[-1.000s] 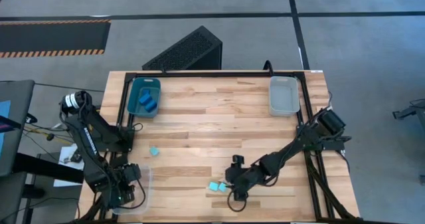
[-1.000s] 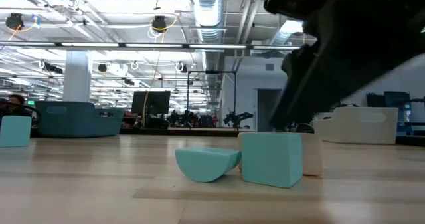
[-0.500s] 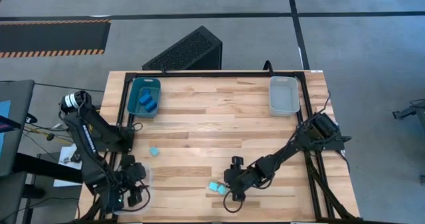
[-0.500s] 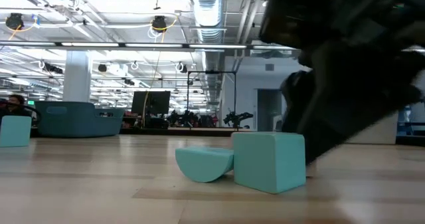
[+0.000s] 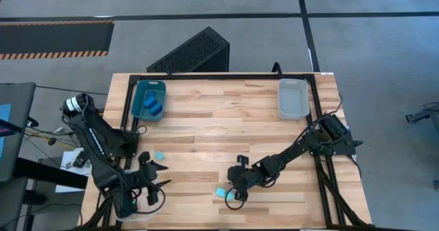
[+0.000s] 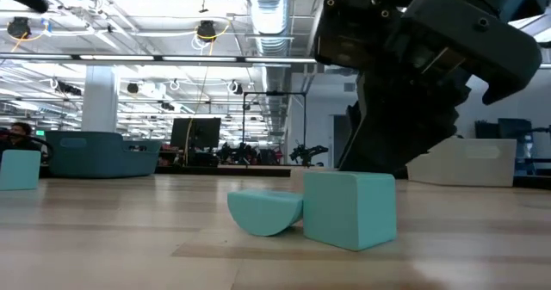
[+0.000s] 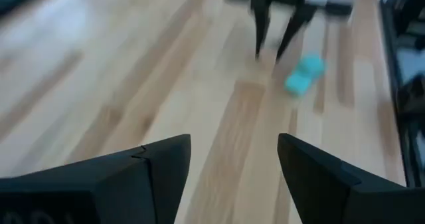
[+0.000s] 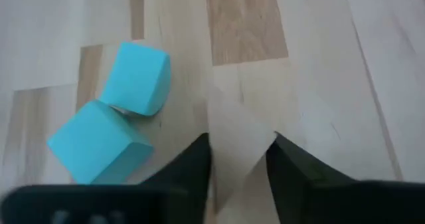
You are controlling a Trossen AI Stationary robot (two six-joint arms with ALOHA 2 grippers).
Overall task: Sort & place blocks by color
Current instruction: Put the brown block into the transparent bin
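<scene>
Here, your right gripper (image 8: 238,159) clamps a pale wood block (image 8: 234,141) beside two turquoise blocks (image 5: 221,192) near the table's (image 5: 226,131) front edge. Left gripper (image 5: 156,175) open. Teal bin (image 5: 139,88) holds blue blocks (image 5: 152,106); clear bin (image 5: 293,98).

- Wooden table (image 5: 226,131), pale butcher-block planks in a dark frame.
- Up at eleven o'clock, a teal bin (image 5: 149,100) sits on the boards.
- At one o'clock, a clear bin (image 5: 293,99) rests near the far edge.
- Out at eight o'clock, a lone turquoise block (image 5: 159,155) lies on bare wood.
- Down at six o'clock, a turquoise cube (image 6: 349,207) and a turquoise half-round block (image 6: 264,212) sit touching.
- A clear bin's edge (image 5: 140,216) shows at seven o'clock.
</scene>
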